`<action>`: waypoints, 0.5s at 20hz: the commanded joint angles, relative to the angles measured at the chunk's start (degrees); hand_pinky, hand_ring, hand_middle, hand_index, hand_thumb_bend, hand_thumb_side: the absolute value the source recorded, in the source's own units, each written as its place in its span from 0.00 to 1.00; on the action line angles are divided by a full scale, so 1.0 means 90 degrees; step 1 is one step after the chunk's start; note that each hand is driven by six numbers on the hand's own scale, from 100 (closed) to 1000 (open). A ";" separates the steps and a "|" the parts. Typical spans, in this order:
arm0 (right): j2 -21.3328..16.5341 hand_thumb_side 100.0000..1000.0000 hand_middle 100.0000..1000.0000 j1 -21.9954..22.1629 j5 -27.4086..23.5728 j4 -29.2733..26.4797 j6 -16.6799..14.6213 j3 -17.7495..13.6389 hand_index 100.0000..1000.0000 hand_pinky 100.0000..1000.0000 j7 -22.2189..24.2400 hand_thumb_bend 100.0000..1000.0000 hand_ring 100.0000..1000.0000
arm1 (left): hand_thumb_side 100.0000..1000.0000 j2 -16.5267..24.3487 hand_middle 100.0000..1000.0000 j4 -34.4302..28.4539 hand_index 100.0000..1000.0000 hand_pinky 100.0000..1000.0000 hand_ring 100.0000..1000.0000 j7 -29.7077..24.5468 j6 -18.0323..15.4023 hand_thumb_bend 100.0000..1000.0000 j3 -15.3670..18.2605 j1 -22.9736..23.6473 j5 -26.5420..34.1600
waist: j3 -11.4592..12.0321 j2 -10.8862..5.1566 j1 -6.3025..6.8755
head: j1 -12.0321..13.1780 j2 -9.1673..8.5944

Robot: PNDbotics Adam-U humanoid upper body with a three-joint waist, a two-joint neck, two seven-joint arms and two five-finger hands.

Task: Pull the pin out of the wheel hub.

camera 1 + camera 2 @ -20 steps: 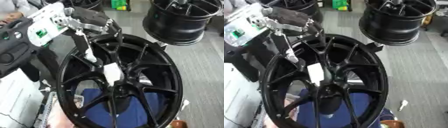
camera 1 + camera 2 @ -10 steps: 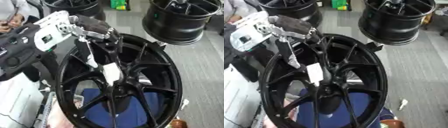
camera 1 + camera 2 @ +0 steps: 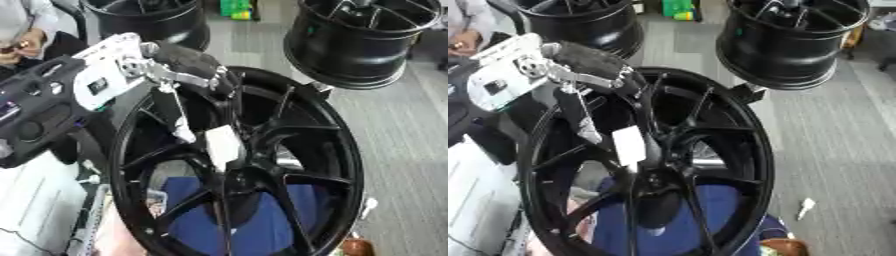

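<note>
A large black spoked wheel hub (image 3: 332, 150) stands tilted in the middle of both views. A white pin (image 3: 223, 145) sticks out of its centre, just above where the spokes meet. My left hand (image 3: 179, 62) reaches in from the upper left over the rim. Its light-tipped thumb (image 3: 184, 134) hangs just left of the pin, and its dark fingers (image 3: 232, 92) bend down above and behind the pin. The thumb and fingers stand apart, with a gap showing between them and the pin. My right hand shows in neither view.
Two more black wheels stand at the back, one at the upper right (image 3: 363, 40) and one at the upper left (image 3: 144, 20). Blue cloth (image 3: 262, 220) lies under the hub. A small white object (image 3: 807, 207) lies on the grey floor to the right.
My left hand has moved down over the rim, bringing thumb and fingers close around the top of the pin. The pin has stayed in the hub.
</note>
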 commanded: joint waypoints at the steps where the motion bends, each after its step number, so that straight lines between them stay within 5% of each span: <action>1: -0.0103 0.41 0.65 -0.0066 -0.0036 -0.0075 0.0009 -0.0066 0.67 0.84 -0.0063 0.00 0.68 | 0.26 0.0086 0.60 -0.0137 0.74 0.72 0.71 -0.1970 -0.1879 0.43 0.0005 -0.0094 0.0157 | -0.0002 -0.0067 -0.0005 | 0.0020 0.0032; 10: -0.0089 0.42 0.64 -0.0066 -0.0043 -0.0075 -0.0002 -0.0093 0.67 0.84 -0.0149 0.00 0.68 | 0.25 0.0182 0.64 -0.0586 0.77 0.72 0.71 -0.1970 -0.1666 0.43 -0.0193 -0.0163 0.0276 | -0.0008 -0.0074 0.0010 | 0.0056 0.0032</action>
